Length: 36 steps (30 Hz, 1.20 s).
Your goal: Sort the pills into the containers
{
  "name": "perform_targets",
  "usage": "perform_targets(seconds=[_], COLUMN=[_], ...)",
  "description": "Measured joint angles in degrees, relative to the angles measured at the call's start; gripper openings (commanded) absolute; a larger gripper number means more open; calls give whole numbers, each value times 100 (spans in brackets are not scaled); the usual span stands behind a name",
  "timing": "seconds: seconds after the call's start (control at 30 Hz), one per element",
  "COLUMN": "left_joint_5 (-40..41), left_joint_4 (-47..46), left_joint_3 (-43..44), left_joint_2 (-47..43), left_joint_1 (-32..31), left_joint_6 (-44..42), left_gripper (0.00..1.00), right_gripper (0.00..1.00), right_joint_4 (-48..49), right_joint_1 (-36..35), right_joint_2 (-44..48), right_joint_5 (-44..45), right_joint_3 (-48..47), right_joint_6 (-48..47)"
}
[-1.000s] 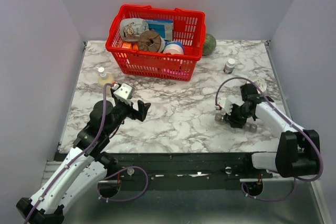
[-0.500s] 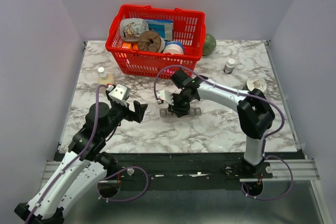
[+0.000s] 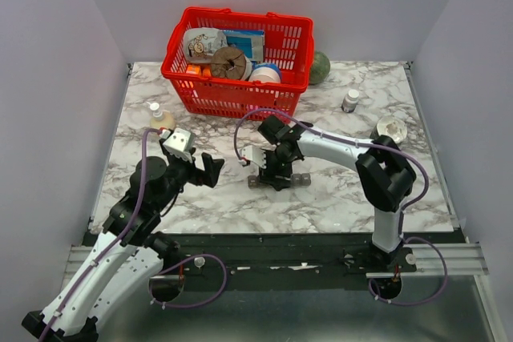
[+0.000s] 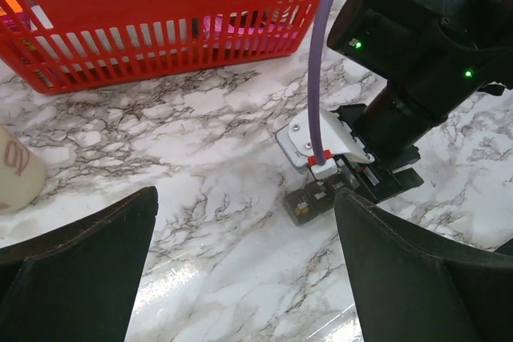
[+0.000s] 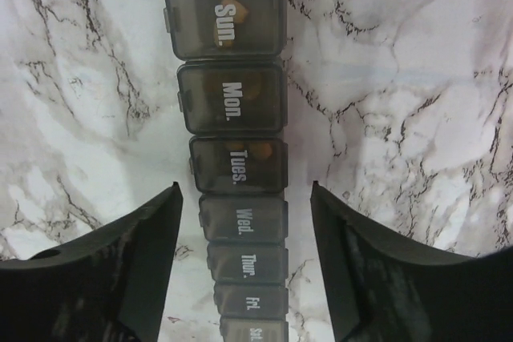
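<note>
The containers are one dark grey pill strip (image 5: 236,158) with closed lids marked Sun to Sat, lying on the marble table (image 3: 337,198) near its middle. Orange pills show through the Sun, Mon and Tues lids. My right gripper (image 5: 244,190) is open and straddles the strip around Wed and Thur, with its fingers (image 5: 144,238) clear of both sides. In the top view the right gripper (image 3: 276,172) hides most of the strip (image 3: 301,179). My left gripper (image 3: 207,170) is open and empty to the left of it. The left wrist view shows the strip's end (image 4: 307,200) ahead of the left gripper (image 4: 244,198).
A red mesh basket (image 3: 238,98) full of items stands at the back. A green ball (image 3: 319,68), a small bottle (image 3: 350,100) and a white dish (image 3: 391,127) are at the back right. A pale bottle (image 3: 160,118) stands close behind my left gripper.
My right arm swung from the right side of the table to the middle, bringing the pill strip along. In the last half second it shifted slightly nearer. The left arm barely moved.
</note>
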<state>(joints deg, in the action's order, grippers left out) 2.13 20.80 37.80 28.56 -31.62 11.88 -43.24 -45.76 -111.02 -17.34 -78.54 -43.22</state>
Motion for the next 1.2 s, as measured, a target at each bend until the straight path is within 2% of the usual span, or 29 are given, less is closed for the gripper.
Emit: perform_targets(seconds=[0.17,0.33,0.47,0.53,0.67,0.7,0.77,0.8,1.0,1.2], left_joint_5=[-26,-319,-774,-997,-1521,-1639,-1923,-2031,-2706,-3045], left_joint_4=[-13,-236,-605,-839,-1414,-1545,-1847,-1974,-2973,-3587], left_joint_3=[-31,-310,-540,-575,-586,-586,-590,-590,-608,-605], left_joint_2=[13,118,774,1257,2507,2763,3338,3523,4625,5477], left_joint_1=[0,2,2,2,2,2,4,4,4,4], left_joint_6=[299,750,1152,1344,1775,1836,2011,2072,2465,2671], left_gripper=[98,95,82,71,53,46,41,35,25,21], right_gripper=[75,74,74,74,74,74,74,74,72,67], right_joint_4=[-9,26,385,551,1145,1287,1585,1714,2315,2522], right_joint_1=[15,317,592,549,468,468,446,439,214,81], right_joint_2=[540,1700,2975,3228,2887,2776,2546,2428,1873,1714], right_joint_5=[-33,-688,-1327,-1416,-1241,-1161,-1019,-940,-566,-413], right_joint_3=[138,619,1856,2361,2774,2796,2774,2743,2603,2601], right_joint_6=[-24,-420,-1346,-1665,-1967,-1991,-1980,-1965,-1825,-1685])
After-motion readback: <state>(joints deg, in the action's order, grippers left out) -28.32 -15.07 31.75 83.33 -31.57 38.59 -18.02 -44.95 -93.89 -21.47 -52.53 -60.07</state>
